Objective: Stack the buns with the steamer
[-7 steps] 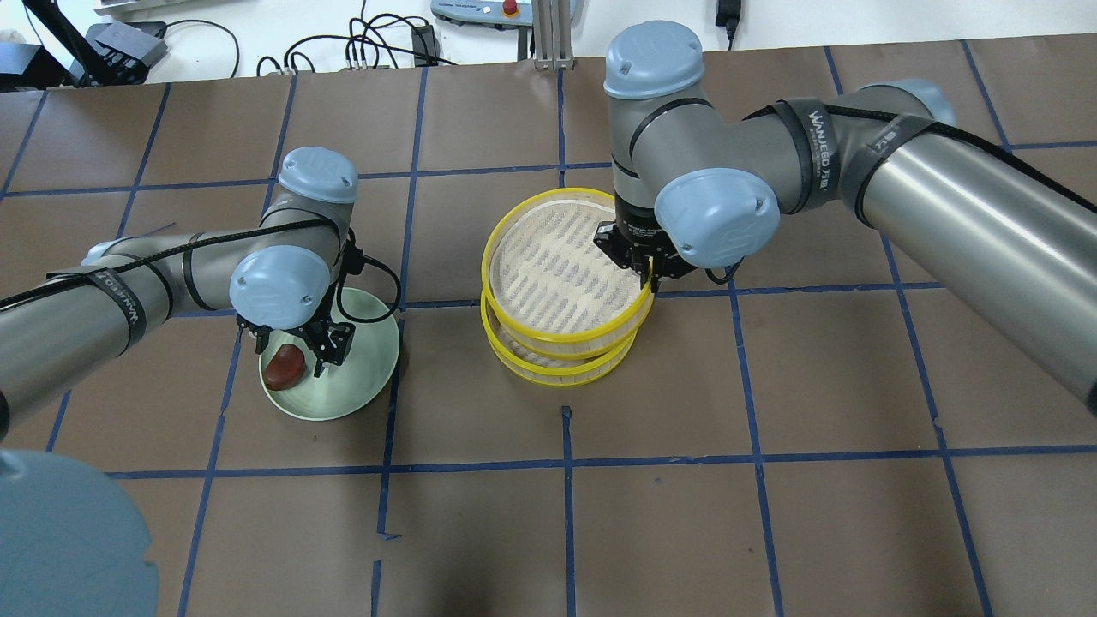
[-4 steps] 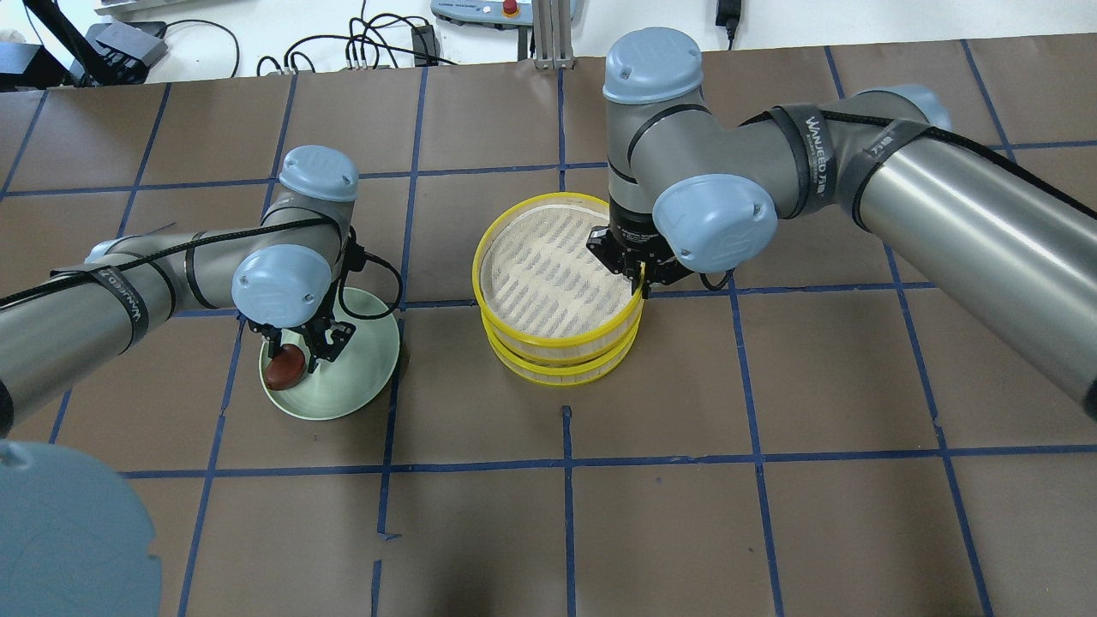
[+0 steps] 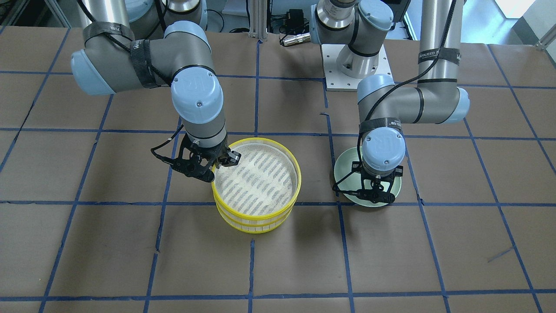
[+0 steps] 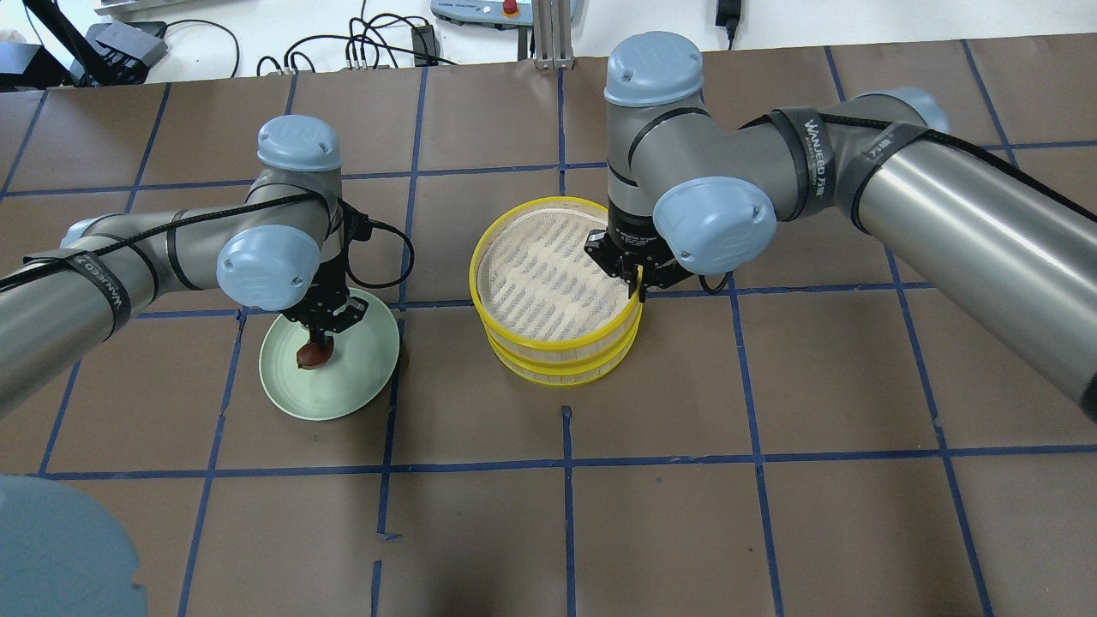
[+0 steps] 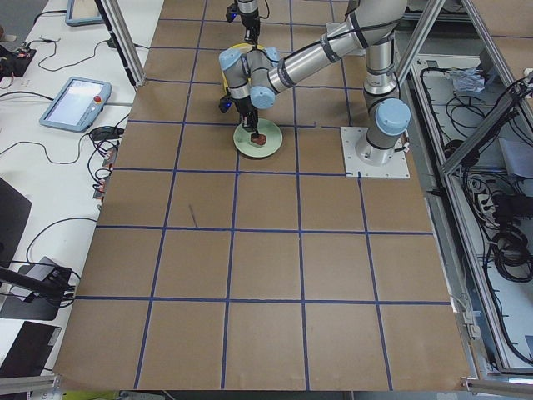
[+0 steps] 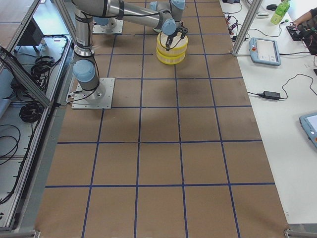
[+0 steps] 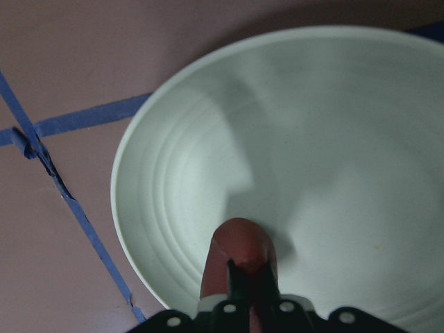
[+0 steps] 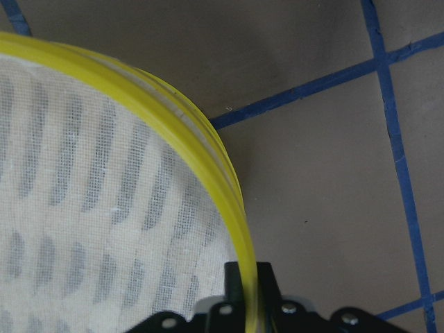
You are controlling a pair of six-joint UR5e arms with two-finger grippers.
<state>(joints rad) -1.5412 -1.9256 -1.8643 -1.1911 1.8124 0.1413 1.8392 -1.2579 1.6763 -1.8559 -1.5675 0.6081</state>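
The steamer's upper tier (image 4: 476, 257), with its yellow rim and white striped liner, sits on the lower tier (image 4: 557, 370), almost in line with it. My right gripper (image 4: 636, 287) is shut on the upper tier's rim (image 8: 236, 208); it also shows in the front view (image 3: 213, 171). My left gripper (image 4: 315, 341) is shut on the reddish-brown bun (image 4: 310, 355) just over the pale green plate (image 4: 364, 377). In the left wrist view the bun (image 7: 239, 246) sits between the fingers above the plate (image 7: 333, 139). The white bun is hidden.
Brown paper with a blue tape grid covers the table. Cables and a teach pendant (image 4: 480, 8) lie past the far edge. The white mounting plate (image 3: 354, 76) of the arms' base stands at the robot's side.
My left gripper has turned, closed on the reddish-brown bun and shifted it toward the plate's middle. My right gripper has slid the upper tier left, more squarely over the lower tier.
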